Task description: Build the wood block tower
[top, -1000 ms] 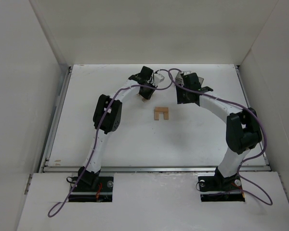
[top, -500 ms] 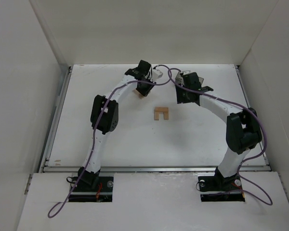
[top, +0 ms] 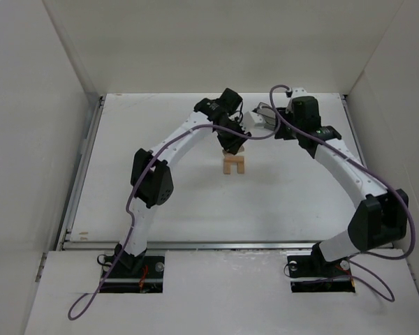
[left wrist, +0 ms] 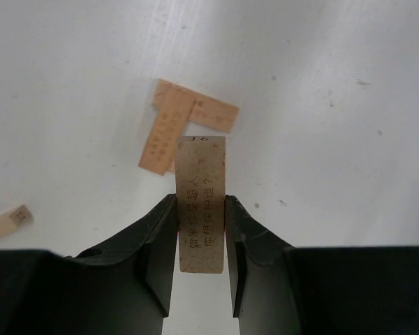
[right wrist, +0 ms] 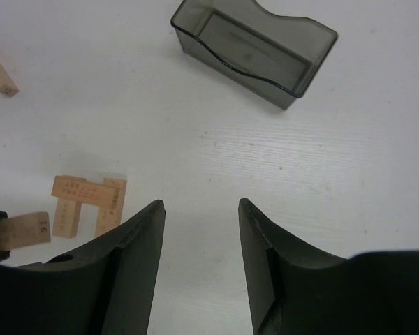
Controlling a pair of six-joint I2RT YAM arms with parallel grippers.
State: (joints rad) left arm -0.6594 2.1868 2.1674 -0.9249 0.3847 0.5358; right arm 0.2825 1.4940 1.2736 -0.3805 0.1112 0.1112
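Early in the build, by the look of it. Down already: the tower [top: 234, 165], just below the centre of the overhead view, no more than three tan bars in a U shape, two side by side and one across their far ends. Hard to say from these angles whether crossed in layers or all flat on the surface.

Pinched between the fingers of the left gripper [left wrist: 200, 209]: a fourth wood block [left wrist: 201, 171], held by its long sides, printed face up, the end marked 16 pointing toward the tower. Hangs over the tower's upper edge in the overhead view, not yet set down. Likely meant for the open side or the next layer.

Half open and empty, the right gripper [right wrist: 201, 206], over bare surface at the bottom of its own view.

Left to do: placing this bar, fetching the loose block [right wrist: 0, 73] at the upper left of the right wrist view, well apart from the tower, then further crosswise layers. No other spare bars in sight.

At the top of the right wrist view, a dark translucent grey bin [right wrist: 255, 49], interior showing, nothing visible inside.

Surface: a flat white table [top: 160, 202], matte, faintly speckled and scuffed, with a metal rail [top: 223, 244] along the near edge. Room: plain white walls [top: 56, 139] at left, back and right, boxing in the table; even light, soft shadows.
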